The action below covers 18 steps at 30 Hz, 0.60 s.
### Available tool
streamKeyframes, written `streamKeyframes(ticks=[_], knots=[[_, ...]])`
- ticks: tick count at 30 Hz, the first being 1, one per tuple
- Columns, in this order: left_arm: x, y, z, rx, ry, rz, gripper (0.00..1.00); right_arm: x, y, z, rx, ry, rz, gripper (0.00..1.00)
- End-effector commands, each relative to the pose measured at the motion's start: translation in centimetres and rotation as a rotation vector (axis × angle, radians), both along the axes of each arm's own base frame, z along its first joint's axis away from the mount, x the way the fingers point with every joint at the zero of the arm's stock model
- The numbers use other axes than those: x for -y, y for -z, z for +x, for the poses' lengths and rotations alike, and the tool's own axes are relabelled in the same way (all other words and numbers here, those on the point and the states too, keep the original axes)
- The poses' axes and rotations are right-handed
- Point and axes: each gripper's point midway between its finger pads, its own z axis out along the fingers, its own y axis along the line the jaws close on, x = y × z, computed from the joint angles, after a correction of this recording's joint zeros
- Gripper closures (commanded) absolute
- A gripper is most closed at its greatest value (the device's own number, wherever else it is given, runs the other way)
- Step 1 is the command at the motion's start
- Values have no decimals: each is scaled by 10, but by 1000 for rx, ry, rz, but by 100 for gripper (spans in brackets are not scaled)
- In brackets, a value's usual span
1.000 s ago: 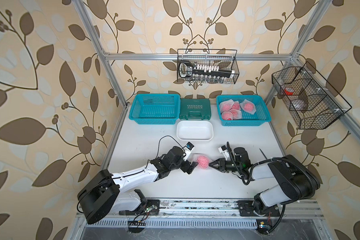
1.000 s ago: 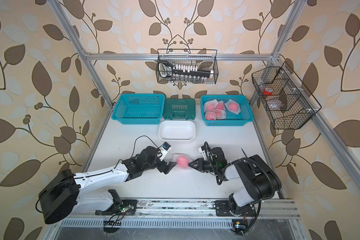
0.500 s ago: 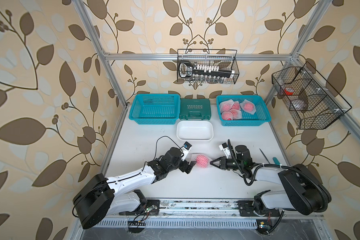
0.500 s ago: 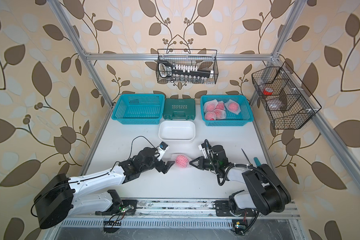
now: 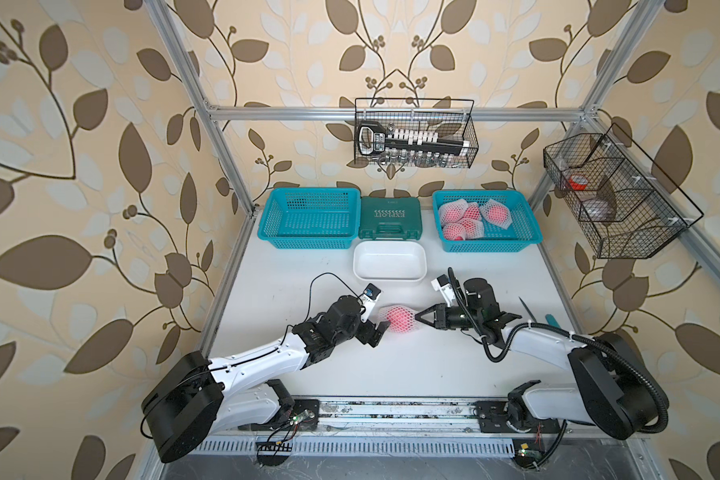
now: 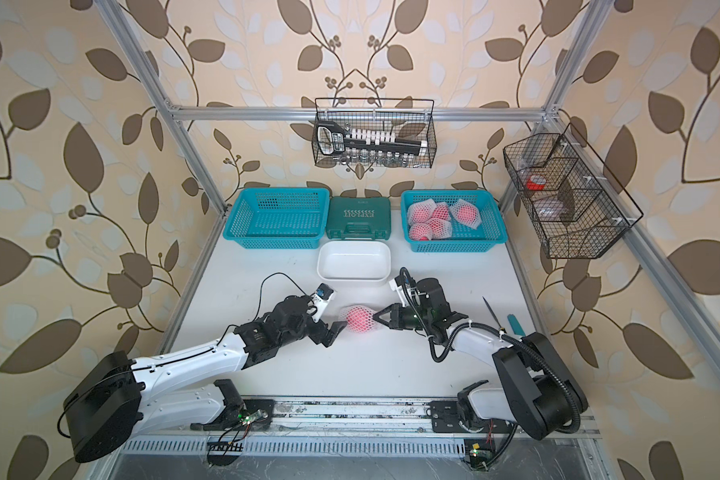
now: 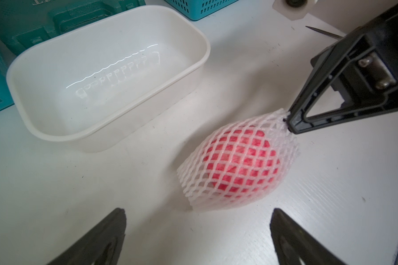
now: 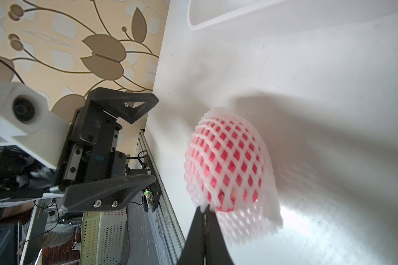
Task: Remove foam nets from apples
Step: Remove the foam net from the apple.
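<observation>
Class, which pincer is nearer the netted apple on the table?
Right. The right pincer is shut on one end of the foam net; the left pincer stands open at the opposite end, not gripping.

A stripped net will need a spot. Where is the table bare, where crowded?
Bare: the table between empty teal basket, white tub and left arm; also the near strip between both arms. Crowded: the middle, where left gripper faces the netted apple and right gripper pinches its foam net.

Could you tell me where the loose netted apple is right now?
In both top views the apple lies on the table between the left gripper and the right gripper pinching its net, near the white tub.
</observation>
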Motion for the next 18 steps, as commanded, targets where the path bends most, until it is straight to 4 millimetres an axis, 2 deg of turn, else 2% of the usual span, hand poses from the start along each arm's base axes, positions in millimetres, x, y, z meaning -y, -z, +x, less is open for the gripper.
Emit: streamKeyframes(ticks=[1, 10, 15, 18], knots=[[4, -5, 2, 19, 12, 12, 1, -11, -4, 6, 24, -25, -15, 94], [-10, -14, 15, 62, -94, 15, 1, -50, -19, 15, 68, -91, -36, 90], [-17, -6, 16, 42, -124, 33, 1, -71, -15, 19, 76, -133, -97, 88], [-19, 3, 16, 17, -135, 38, 1, -76, -17, 22, 80, -130, -104, 88]])
